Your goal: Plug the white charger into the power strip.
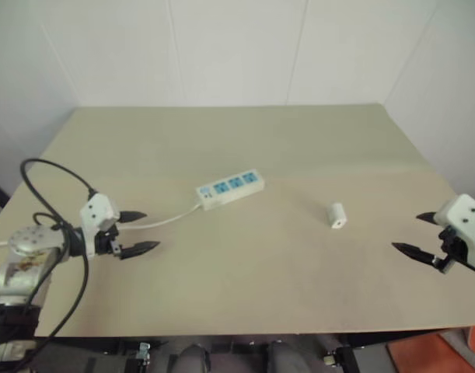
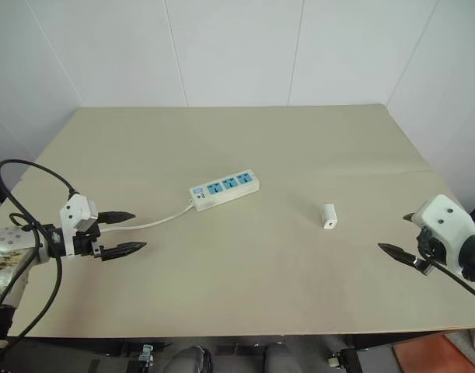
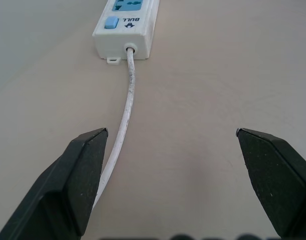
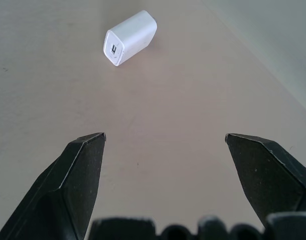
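The power strip [image 1: 230, 187] is a long white bar with three blue socket faces, lying near the table's middle; its thin white cord [image 1: 173, 218] trails toward the left. The white charger [image 1: 337, 215] lies on its side to the strip's right, well apart from it. My left gripper [image 1: 140, 232] hovers open at the table's left, pointing at the strip's switch end [image 3: 123, 35], with the cord running past one finger [image 3: 80, 180]. At the right edge my right gripper [image 1: 414, 233] is open too, aimed at the charger [image 4: 129, 37], which lies a short way ahead of its fingertips.
The tan table [image 1: 245, 280] has bare surface around both objects and along its front. White walls stand close behind it and at its right side. A black cable [image 1: 43, 194] loops over my left arm.
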